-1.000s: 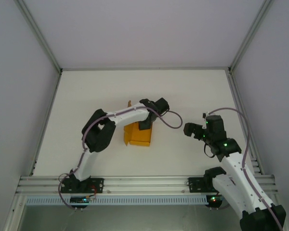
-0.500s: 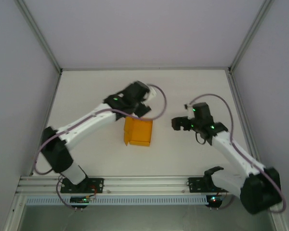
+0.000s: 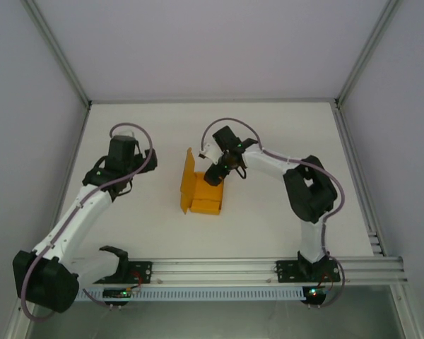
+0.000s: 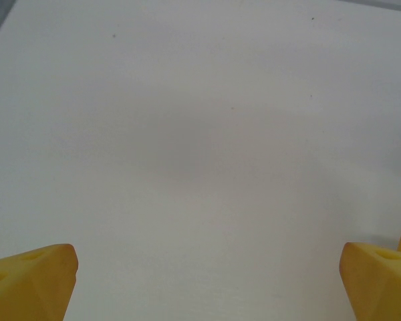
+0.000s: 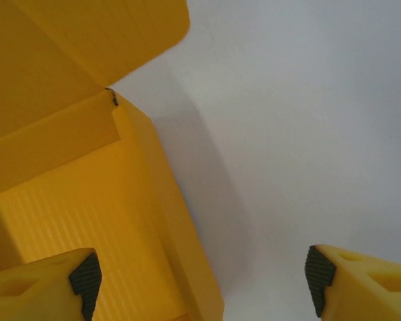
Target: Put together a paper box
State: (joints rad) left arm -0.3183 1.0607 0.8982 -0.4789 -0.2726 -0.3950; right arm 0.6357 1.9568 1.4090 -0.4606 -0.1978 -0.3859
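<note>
Right pincer point(image 3: 215, 174), jaws apart, had swung onto the box point(image 3: 203, 196), straddling its wall; left pincer point(image 4: 207, 267), released, had withdrawn left. Lid point(image 3: 189, 169) awaited closing.

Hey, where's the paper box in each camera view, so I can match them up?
Top external: box at the middle of the table, one flap raised, right pincer over its far right corner.
Left wrist: bare table under the open left pincer.
Right wrist: box fills the left half, a flap at top left.
Shared landmark: the white table.
</note>
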